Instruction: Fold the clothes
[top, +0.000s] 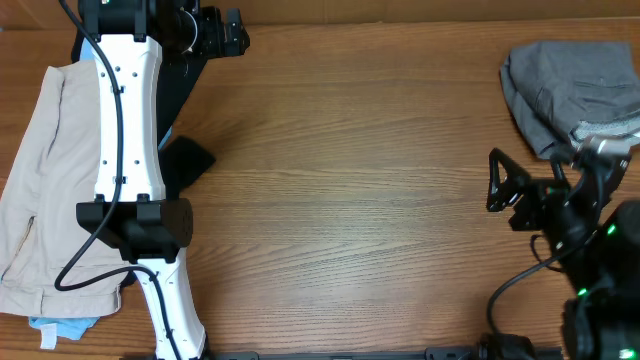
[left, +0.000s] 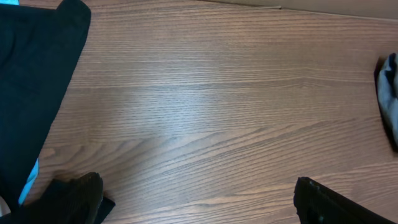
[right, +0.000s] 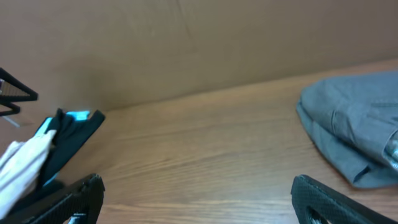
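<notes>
The mid-grey shorts (top: 575, 80) lie bunched in a heap at the table's far right corner. They also show at the right of the right wrist view (right: 354, 130) and at the right edge of the left wrist view (left: 388, 93). My right gripper (top: 492, 180) is open and empty, just in front of and left of the heap, apart from it; its fingers frame bare wood (right: 199, 199). My left gripper (top: 238, 32) is open and empty at the far left, over bare wood (left: 199, 205), far from the shorts.
Beige shorts (top: 45, 200) lie flat along the left edge. A black garment (top: 185, 95) lies beside them under the left arm, also seen in the left wrist view (left: 31, 81). A light blue item (top: 60, 328) peeks out at front left. A brown wall (right: 186, 50) backs the table.
</notes>
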